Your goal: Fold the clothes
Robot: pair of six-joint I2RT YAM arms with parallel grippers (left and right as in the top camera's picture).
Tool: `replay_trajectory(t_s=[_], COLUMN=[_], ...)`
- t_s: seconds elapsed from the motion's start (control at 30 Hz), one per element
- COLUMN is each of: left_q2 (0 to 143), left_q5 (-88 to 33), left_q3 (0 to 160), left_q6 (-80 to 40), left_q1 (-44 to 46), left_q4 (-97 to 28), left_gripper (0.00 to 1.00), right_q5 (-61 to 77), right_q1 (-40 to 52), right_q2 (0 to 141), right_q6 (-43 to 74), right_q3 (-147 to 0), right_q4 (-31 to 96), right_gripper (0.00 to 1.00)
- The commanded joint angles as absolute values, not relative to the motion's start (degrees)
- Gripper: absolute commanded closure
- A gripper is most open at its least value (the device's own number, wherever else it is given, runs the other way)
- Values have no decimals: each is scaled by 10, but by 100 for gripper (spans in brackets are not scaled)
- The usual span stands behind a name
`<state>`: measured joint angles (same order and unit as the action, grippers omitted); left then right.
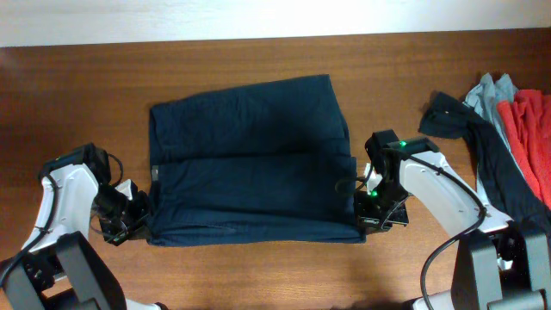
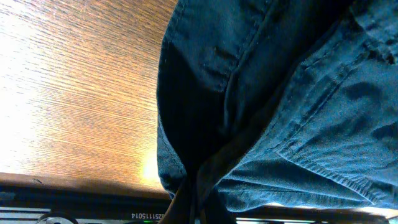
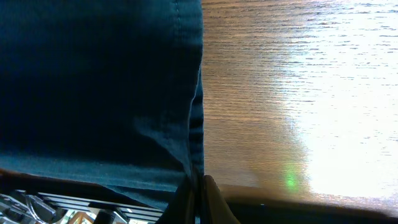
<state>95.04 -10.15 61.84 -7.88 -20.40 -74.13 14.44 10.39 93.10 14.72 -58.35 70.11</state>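
A dark navy pair of jeans [image 1: 250, 164] lies folded flat in the middle of the wooden table. My left gripper [image 1: 138, 220] is shut on its near left corner; the left wrist view shows the denim [image 2: 280, 106] pinched between the fingers [image 2: 198, 202]. My right gripper [image 1: 366, 215] is shut on the near right corner; the right wrist view shows the fabric edge [image 3: 93, 93] clamped between the fingertips [image 3: 198, 190].
A pile of other clothes lies at the right edge: a black garment [image 1: 473, 138], a grey one [image 1: 495, 90] and a red one [image 1: 534, 129]. Bare wooden table [image 1: 86, 95] surrounds the jeans.
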Motion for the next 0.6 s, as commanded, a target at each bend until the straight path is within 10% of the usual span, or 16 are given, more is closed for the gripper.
replay_trajectory(t_s=[0.0,0.07,0.1,0.17,0.27,0.37,0.5,0.57], left_q2=[951,951,951,951,951,951,952,956], left_q5=[-67,-67,-67,-67,-67,-93,-142,-142], left_q3=[631,631,631,631,630,628,616,607], left_q6=[-63,-63,-63,-63,-63,-63,-45,-29], left_q1=[-215,-215,-215,-215,-215,-215,-200,-185], left_q4=[-746,-754,-754,-751,-729,-679,-631,-628], left_gripper=[99,99,87,63,49,45,46,46], right_q5=[102,100,98,98,98,119,218,223], right_q1=[94,94,94,94,94,94,94,94], right_q2=[924,924,924,924,924,924,924,924], right_q6=[137,137,137,138,138,140,136,140], right_q3=[-588,-588,-588,-588,-587,-571,-568,-568], right_q4=[716,725,726,722,699,636,547,549], right_gripper=[96,93,53,25,13,12,48,30])
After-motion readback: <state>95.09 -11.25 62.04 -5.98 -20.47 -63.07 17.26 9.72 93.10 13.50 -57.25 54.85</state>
